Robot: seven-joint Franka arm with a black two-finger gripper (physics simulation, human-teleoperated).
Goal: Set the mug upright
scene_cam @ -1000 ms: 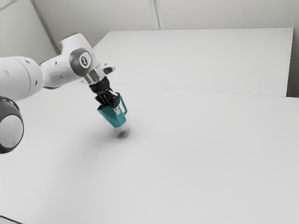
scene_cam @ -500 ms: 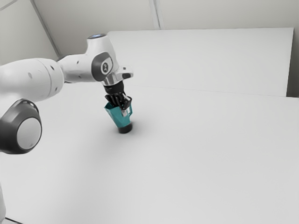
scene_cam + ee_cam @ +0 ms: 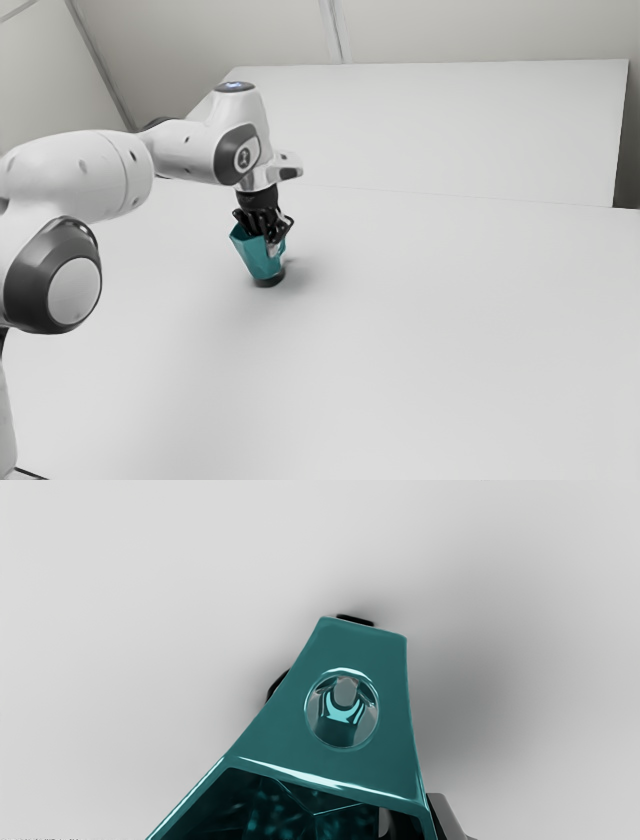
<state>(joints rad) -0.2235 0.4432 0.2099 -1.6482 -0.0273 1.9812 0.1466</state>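
From the exterior view's left, the white arm (image 3: 90,175) reaches across to the black gripper (image 3: 272,246). The teal mug (image 3: 256,258) is below the gripper's body and around the level of its fingertips, its rim leaning out from under the gripper toward the exterior view's left. Its narrower base points down, on the exterior view's right side of the slant, so the mug is tilted, not upright. A dark patch (image 3: 268,282) lies at the base, below the gripper; whether the base touches the table (image 3: 430,320) cannot be told.

The gripper is pinching the mug by its side. In the wrist view one grey fingertip (image 3: 444,816) stands against the outside of the mug near the rim; the other is hard to make out. The mug's open mouth faces back toward the gripper, and a shiny round mark (image 3: 342,710) sits on the wall, farther from the gripper than the rim.
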